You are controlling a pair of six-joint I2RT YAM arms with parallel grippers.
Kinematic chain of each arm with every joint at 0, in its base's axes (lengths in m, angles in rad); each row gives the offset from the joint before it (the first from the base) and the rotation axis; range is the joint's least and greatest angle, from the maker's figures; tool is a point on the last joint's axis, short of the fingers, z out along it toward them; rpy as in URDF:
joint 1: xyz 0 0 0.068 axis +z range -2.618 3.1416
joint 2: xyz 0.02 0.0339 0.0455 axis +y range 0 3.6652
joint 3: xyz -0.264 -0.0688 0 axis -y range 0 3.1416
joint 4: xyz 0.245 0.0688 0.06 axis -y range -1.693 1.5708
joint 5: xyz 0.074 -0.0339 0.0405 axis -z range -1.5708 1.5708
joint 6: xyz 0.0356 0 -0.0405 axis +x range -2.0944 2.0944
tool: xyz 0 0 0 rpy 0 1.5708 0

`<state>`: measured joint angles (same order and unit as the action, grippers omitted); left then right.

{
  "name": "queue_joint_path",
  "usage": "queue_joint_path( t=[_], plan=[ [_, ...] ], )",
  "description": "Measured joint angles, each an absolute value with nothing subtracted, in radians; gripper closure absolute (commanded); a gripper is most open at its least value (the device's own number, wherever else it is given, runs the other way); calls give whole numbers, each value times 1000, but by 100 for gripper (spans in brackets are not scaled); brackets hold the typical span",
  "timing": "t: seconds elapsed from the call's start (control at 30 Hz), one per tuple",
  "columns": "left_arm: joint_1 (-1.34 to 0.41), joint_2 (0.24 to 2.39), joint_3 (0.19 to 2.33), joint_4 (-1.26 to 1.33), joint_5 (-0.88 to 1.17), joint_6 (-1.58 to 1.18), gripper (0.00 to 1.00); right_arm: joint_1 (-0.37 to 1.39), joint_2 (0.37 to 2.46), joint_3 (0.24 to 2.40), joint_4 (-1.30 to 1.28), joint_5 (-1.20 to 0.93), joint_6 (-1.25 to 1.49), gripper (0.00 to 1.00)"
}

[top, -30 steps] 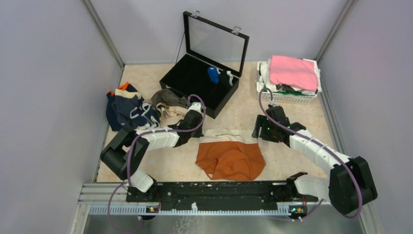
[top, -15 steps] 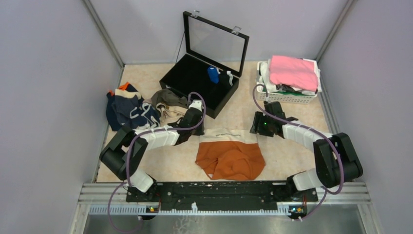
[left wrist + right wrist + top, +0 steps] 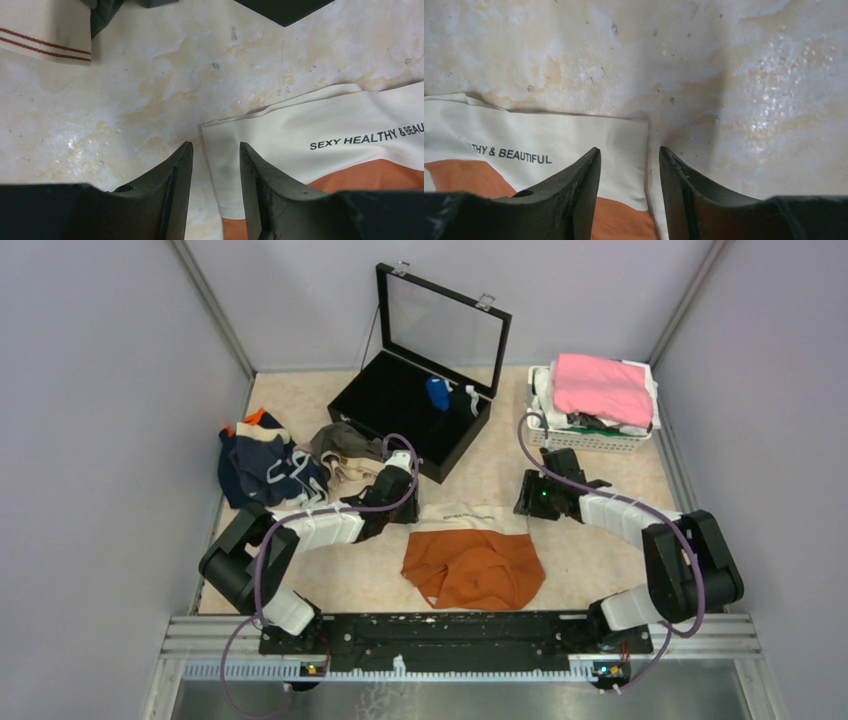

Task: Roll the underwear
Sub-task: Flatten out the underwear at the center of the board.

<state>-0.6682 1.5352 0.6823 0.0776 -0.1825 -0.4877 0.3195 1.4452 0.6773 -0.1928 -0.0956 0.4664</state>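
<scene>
The rust-orange briefs (image 3: 473,568) lie spread flat at the lower centre of the top view, with their cream waistband (image 3: 468,518), printed with dark lettering, along the upper edge. At middle left, navy briefs (image 3: 262,468) with white trim and olive-brown briefs (image 3: 345,443) lie crumpled side by side.

This is looking like a robot lab cell: grey panels (image 3: 110,390) are walling in a marbled table (image 3: 370,575), and an aluminium rail (image 3: 190,640) is spanning the near edge.

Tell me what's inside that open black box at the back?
A small blue cloth sits inside the black box, a dark white-edged piece beside it. The rest is too dark to make out.
</scene>
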Motion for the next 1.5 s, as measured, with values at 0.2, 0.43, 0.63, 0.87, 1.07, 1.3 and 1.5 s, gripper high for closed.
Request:
queue_joint_path(
  t=[0.2, 0.43, 0.63, 0.87, 1.07, 1.3, 1.5],
  plan=[
    [-668, 1535, 678, 82, -145, -487, 53, 319, 1374, 633, -250, -77, 466, 55],
    [-668, 1546, 678, 101, -120, -487, 59, 319, 1384, 623, -224, -101, 464, 77],
    [-668, 1547, 672, 112, -120, -485, 70, 319, 1411, 622, -182, -118, 464, 99],
    [-668, 1554, 664, 132, -115, -486, 93, 319, 1407, 609, -163, -118, 464, 100],
    [-667, 1569, 665, 162, -110, -484, 100, 319, 1373, 585, -171, -115, 464, 100],
    [-664, 1549, 665, 150, -97, -468, 100, 319, 1185, 534, -245, -110, 464, 100],
    [-663, 1385, 666, 157, -68, -430, 100, 319, 900, 531, -267, -93, 479, 100]
  ],
)
